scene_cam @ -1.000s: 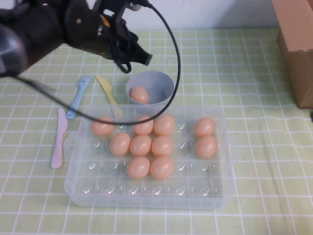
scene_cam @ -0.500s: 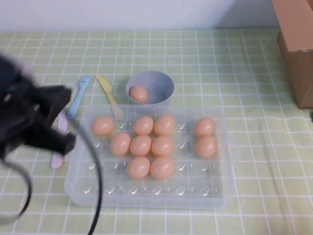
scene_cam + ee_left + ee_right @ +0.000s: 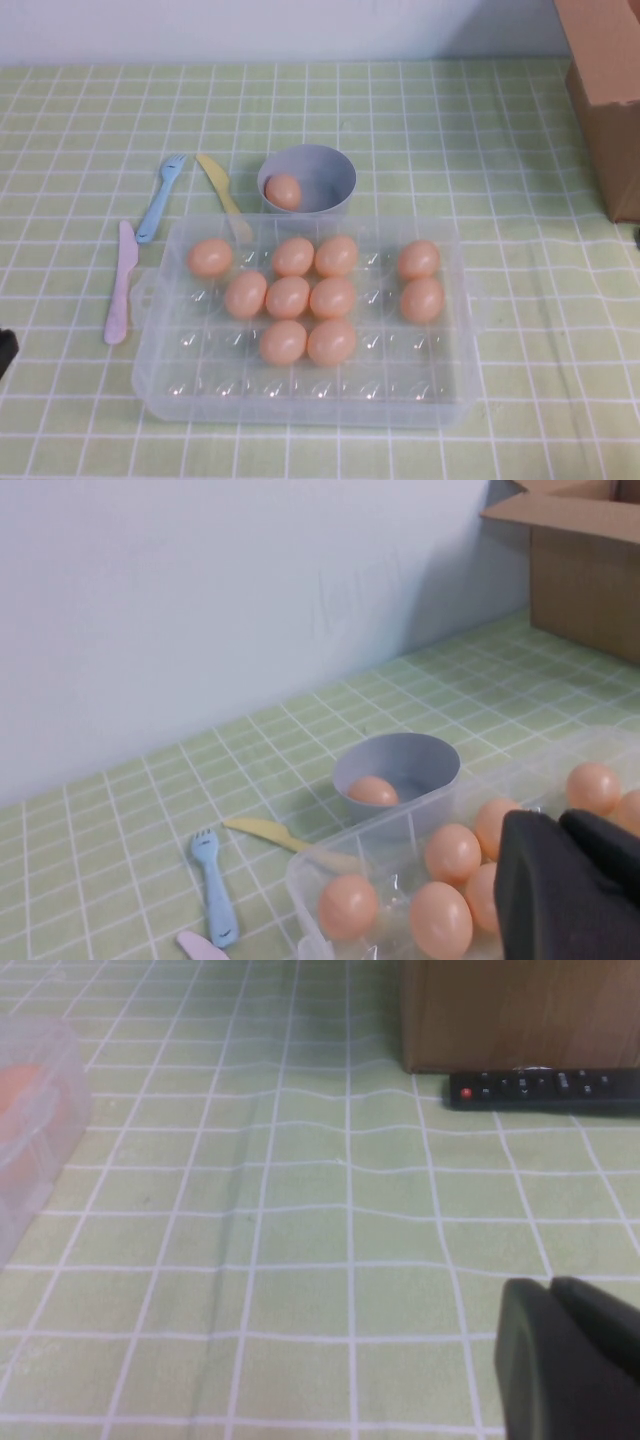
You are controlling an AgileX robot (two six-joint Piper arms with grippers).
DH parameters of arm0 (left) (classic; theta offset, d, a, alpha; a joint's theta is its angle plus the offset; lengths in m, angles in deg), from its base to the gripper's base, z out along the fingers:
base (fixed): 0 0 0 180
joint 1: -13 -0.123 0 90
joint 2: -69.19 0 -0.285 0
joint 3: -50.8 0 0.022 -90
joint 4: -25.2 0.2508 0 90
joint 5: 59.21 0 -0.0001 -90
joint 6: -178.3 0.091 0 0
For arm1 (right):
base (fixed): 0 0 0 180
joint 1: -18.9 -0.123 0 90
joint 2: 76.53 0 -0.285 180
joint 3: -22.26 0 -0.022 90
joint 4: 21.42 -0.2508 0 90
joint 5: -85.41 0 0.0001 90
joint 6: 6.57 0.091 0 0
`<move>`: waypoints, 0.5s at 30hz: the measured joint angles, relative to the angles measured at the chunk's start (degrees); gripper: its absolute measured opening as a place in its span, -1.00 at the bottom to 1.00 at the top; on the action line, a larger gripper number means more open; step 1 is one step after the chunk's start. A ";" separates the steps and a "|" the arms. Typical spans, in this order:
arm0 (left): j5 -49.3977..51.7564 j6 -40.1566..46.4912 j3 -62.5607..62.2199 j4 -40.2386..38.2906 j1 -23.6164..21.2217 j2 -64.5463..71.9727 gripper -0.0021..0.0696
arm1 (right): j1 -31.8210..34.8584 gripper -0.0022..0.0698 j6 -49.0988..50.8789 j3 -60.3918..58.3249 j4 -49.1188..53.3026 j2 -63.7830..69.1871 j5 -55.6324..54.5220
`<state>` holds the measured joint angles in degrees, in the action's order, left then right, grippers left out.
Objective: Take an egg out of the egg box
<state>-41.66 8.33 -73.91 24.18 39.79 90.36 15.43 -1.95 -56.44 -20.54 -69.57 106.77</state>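
Already one egg [image 3: 284, 192] lies in the grey-blue bowl [image 3: 331, 166], just behind the egg box [image 3: 455, 390], whose cups hold ten more eggs in its far and middle rows. Beside the box on the robot's left lie a blue fork [image 3: 159, 198], a yellow knife [image 3: 222, 194] and a pink knife [image 3: 120, 283]. Left gripper [image 3: 566, 822] hangs near the box's left end, fingers pressed together on nothing, while the right gripper [image 3: 552, 1286], likewise clenched and empty, hovers over bare cloth near a remote [image 3: 545, 1089] and a cardboard box [image 3: 520, 1010].
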 joint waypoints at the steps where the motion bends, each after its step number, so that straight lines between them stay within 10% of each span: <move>1: -0.01 -0.03 0.55 0.00 0.00 -0.96 -0.94 | 0.00 -0.99 0.00 0.00 0.00 0.00 0.00; 15: -23.45 -0.63 19.47 0.54 0.00 -2.87 -0.94 | 0.00 -0.99 0.00 0.00 0.00 0.00 0.00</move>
<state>-65.11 7.71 -54.44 24.72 39.79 87.48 15.43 -1.95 -56.44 -20.54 -69.57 106.77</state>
